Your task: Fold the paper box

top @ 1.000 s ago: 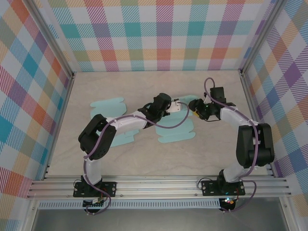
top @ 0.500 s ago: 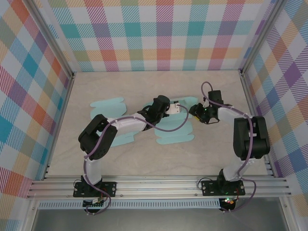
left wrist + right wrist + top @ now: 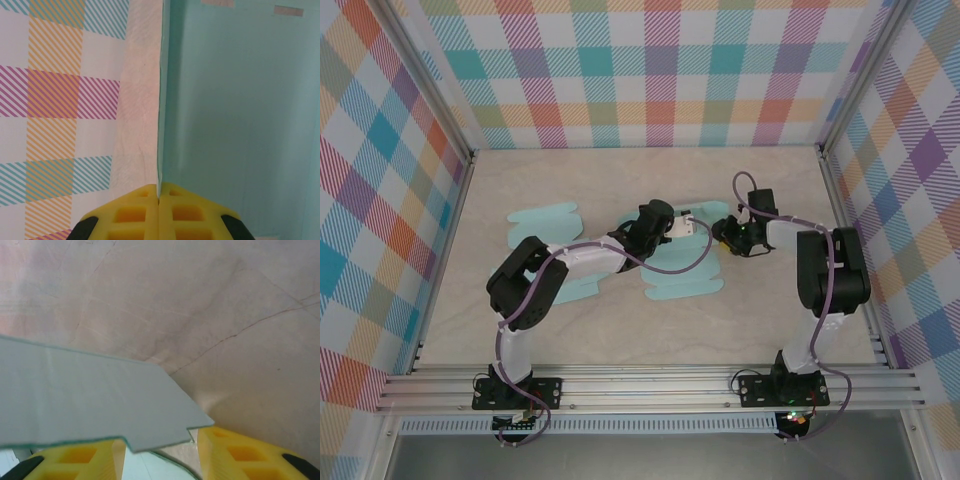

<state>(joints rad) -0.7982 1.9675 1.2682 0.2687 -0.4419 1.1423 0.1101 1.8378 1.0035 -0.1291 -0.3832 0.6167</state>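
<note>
Along the far edge of the mid-surface paper box [image 3: 685, 285], your left jaws stay clamped on a raised panel [image 3: 240, 110]. Your right jaws have moved in and narrowed, still apart around its flap [image 3: 90, 395]; folding can likely begin.

The paper box [image 3: 685, 285] is pale teal, pads [image 3: 135, 215] yellow, table [image 3: 760, 320] mottled beige, walls [image 3: 650, 70] pastel plaid.
</note>
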